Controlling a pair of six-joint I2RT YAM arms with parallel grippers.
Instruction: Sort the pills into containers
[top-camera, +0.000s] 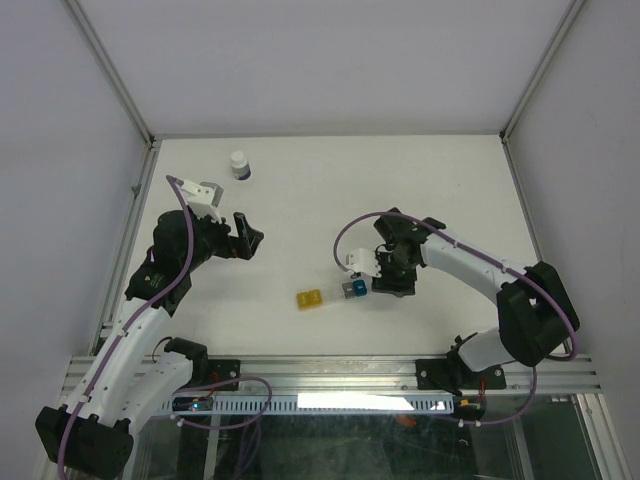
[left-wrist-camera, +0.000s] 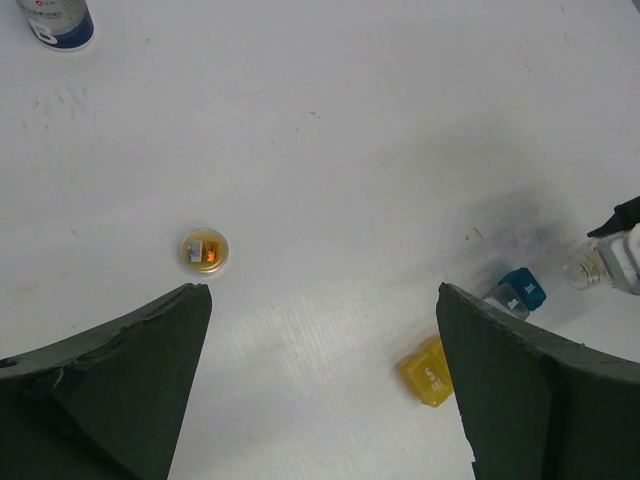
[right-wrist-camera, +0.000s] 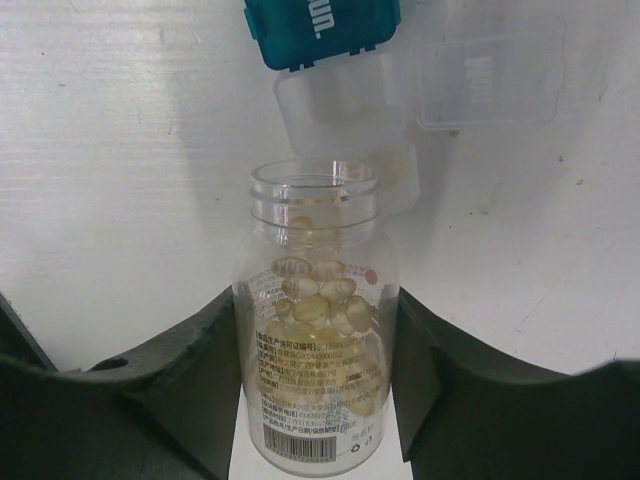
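Observation:
My right gripper (right-wrist-camera: 315, 330) is shut on a clear open vial (right-wrist-camera: 315, 400) that holds several pale yellow pills (right-wrist-camera: 325, 300). The vial's mouth points at a clear container (right-wrist-camera: 345, 110) whose lid (right-wrist-camera: 490, 80) lies open. A blue container (right-wrist-camera: 320, 30) joins that clear one on its far side. In the top view the right gripper (top-camera: 375, 275) sits just right of the blue container (top-camera: 357, 288). A yellow container (top-camera: 310, 298) lies apart, to the left. My left gripper (top-camera: 245, 238) hovers open over bare table; between its fingers (left-wrist-camera: 325, 300) there is nothing.
A small white-capped bottle (top-camera: 239, 165) stands at the back left. A small round cap (left-wrist-camera: 205, 250) lies on the table ahead of the left gripper. Metal frame posts and white walls bound the table (top-camera: 330, 190) on three sides.

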